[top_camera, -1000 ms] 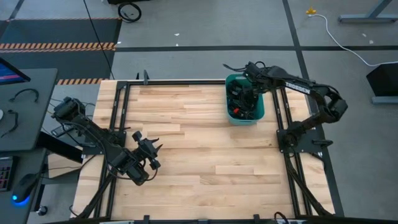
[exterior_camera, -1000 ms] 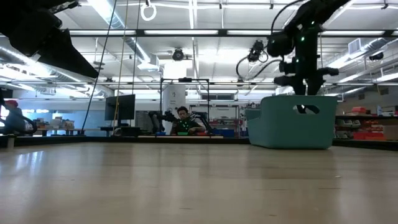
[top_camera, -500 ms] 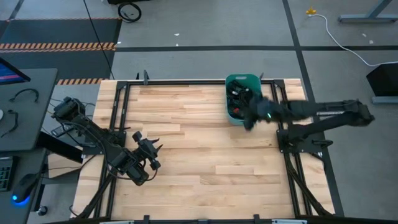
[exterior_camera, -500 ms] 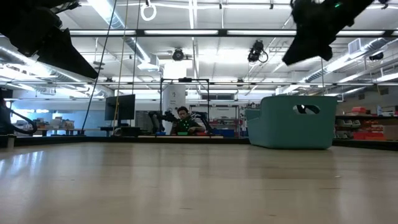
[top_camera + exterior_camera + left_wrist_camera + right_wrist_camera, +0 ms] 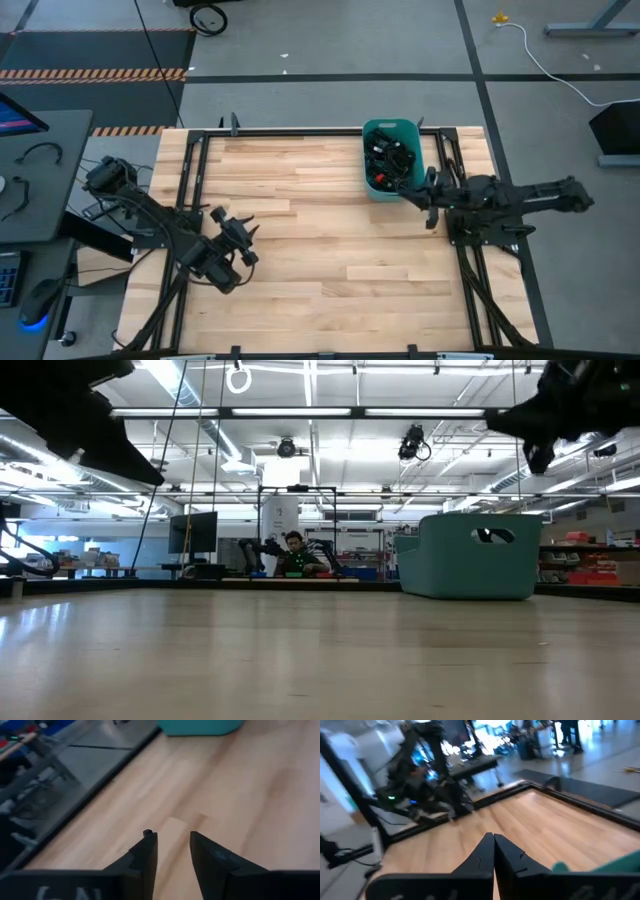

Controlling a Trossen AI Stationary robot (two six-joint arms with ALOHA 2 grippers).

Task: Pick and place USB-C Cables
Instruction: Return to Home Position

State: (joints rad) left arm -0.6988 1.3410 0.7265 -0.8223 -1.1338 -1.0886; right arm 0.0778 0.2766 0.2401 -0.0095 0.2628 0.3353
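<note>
The cables [image 5: 387, 163] are all in the teal bin [image 5: 371, 136]. They are thin and black, tangled in a heap, and a bit of red shows among them. The bin stands upright at the far side of the wooden surface [image 5: 320, 250], toward the right. No cable lies on the bare wood.

The right gripper [image 5: 411, 190] hangs in the air at the near right corner of the bin. Its arm reaches out flat from the right edge of the surface. In the right wrist view its fingers [image 5: 485, 856] are pressed together with nothing between them, and a teal edge of the bin [image 5: 615, 865] shows just beside them.

The left gripper [image 5: 240, 240] waits over the near left part of the surface, well apart from the bin. Its arm is folded up there. In the left wrist view its fingers [image 5: 145, 857] are a little apart and hold nothing. There is only bare wood under them, with the bin [image 5: 200, 726] far ahead.

In the low view the bin [image 5: 470, 560] sits on the surface at the right. A person [image 5: 293, 555] sits far back in the room.
</note>
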